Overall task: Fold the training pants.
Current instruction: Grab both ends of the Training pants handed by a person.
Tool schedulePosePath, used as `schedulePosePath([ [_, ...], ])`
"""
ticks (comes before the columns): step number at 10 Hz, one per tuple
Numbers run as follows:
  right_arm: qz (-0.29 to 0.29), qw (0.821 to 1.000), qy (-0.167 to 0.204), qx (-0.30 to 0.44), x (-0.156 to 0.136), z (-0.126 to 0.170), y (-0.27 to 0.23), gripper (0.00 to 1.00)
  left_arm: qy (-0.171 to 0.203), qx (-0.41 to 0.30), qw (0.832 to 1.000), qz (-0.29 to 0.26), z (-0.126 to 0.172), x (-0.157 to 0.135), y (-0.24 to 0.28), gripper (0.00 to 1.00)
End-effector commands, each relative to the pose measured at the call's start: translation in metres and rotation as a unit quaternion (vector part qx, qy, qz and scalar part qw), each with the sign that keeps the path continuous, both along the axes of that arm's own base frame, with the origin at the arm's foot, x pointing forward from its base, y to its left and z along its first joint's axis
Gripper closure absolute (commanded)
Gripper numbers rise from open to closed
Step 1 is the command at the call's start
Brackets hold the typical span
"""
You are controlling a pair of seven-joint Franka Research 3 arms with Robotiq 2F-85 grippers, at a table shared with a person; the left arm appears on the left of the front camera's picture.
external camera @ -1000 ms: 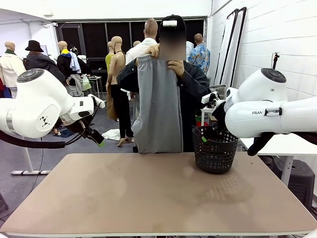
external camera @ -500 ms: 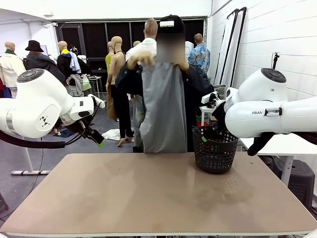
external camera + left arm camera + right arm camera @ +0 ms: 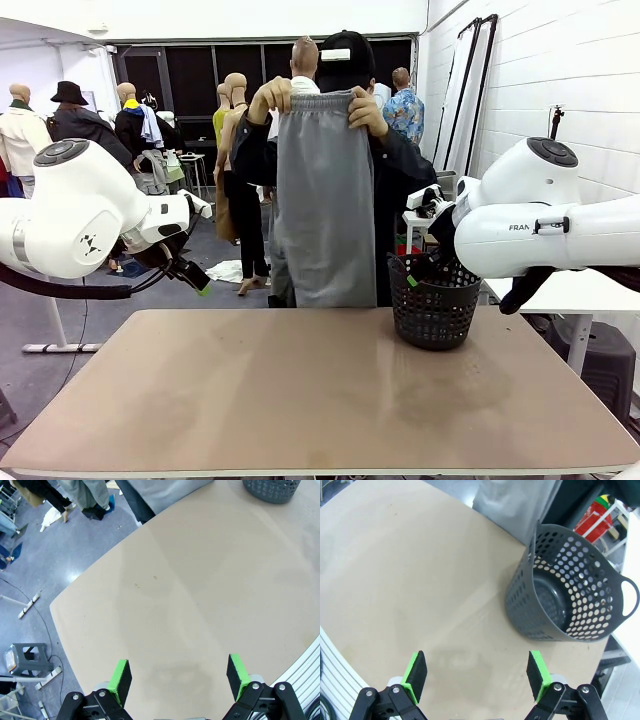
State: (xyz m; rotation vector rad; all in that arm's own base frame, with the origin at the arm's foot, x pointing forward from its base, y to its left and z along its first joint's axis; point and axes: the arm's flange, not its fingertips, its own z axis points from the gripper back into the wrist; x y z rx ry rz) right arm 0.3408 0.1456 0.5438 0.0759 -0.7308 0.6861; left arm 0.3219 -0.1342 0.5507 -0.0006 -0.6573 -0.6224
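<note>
Training pants (image 3: 325,200) aloft in person's hands (image 3: 270,100), near upright mesh basket (image 3: 433,312)

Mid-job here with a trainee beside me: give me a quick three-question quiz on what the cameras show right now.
1. True or false: the training pants lie flat on the table.
2. The black mesh basket stands: A) on the table, towards the right arm's side; B) on the table, towards the left arm's side; C) on the floor.
3. How do the jaws of the left hand and the right hand stand, and what do they hold?

Key:
1. False: the person's hands hold them up by the waistband, at the far side of the table.
2. A.
3. Both open, holding nothing.
</note>
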Motion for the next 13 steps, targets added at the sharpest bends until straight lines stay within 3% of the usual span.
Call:
schedulePosePath([
  [1, 0.002, 1.000, -0.001, 0.001, -0.0002, 0.0001, 0.0009, 0.00, 0.002, -0.002, 1.000, -0.004, -0.0009, -0.0005, -0.0002, 0.00],
  [13, 0.002, 1.000, -0.001, 0.001, -0.0002, 0.0001, 0.0009, 0.00, 0.002, -0.002, 1.000, -0.004, -0.0009, -0.0005, -0.0002, 0.00],
])
